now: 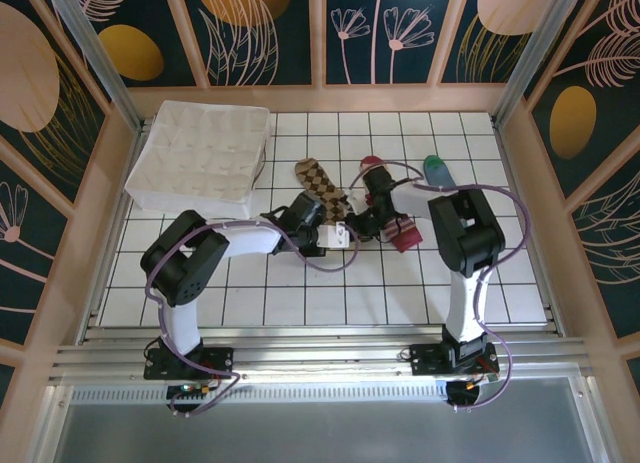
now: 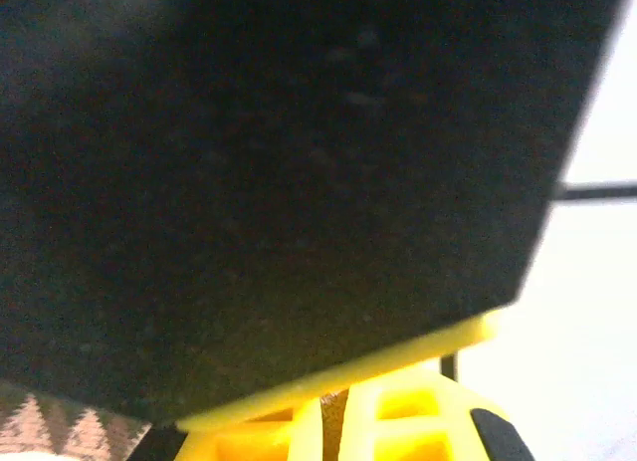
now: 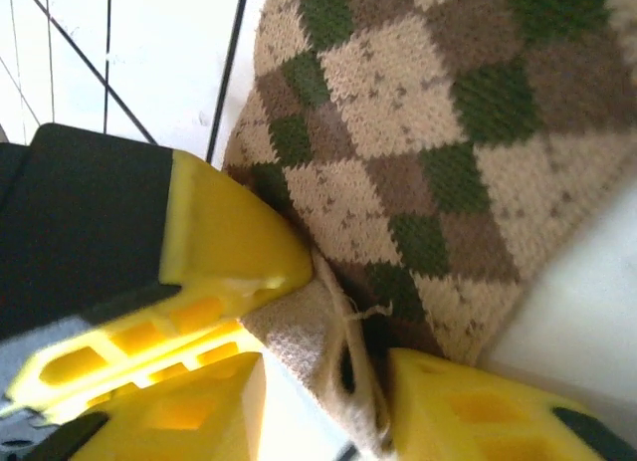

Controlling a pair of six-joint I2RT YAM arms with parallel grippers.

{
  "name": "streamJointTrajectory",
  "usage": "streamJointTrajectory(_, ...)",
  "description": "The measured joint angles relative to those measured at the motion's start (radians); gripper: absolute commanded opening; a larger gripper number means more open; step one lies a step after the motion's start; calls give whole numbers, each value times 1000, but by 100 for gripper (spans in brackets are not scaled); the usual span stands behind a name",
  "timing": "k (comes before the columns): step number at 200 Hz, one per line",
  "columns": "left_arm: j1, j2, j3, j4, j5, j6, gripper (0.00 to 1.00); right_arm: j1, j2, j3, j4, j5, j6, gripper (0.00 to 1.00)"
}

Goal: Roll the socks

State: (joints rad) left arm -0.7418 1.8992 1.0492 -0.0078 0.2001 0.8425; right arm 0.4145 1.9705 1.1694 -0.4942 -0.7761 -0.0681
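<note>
Mid-frame on the desk (image 1: 250, 293): argyle sock (image 1: 322, 188), one edge bunched up.
Left end effector (image 2: 333, 416): clenched; what it pinches is hidden.
Right end effector (image 3: 323, 371): parted, sock's bunched edge between its fingers (image 3: 468, 411).

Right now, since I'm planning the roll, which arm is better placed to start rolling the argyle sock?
Probably right: the cuff edge of the argyle sock lies inside the right gripper, with the sock stretching ahead. The left gripper is shut at that same end.

Knitted cloth argyle sock (image 3: 448, 132), smooth yellow plastic fingers (image 3: 468, 401)
</note>
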Motion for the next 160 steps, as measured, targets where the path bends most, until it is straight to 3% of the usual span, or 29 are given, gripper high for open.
streamJointTrajectory(35,3,26,51,-97,153,-154,0,-82,-161,-182,60,30,68,43)
streamJointTrajectory(69,13,67,97,-162,291,-277,0,-79,-333,-325,225,42,159,41)
streamJointTrajectory(160,111,152,151,-254,591,-445,0,-42,-417,-486,528,38,289,44)
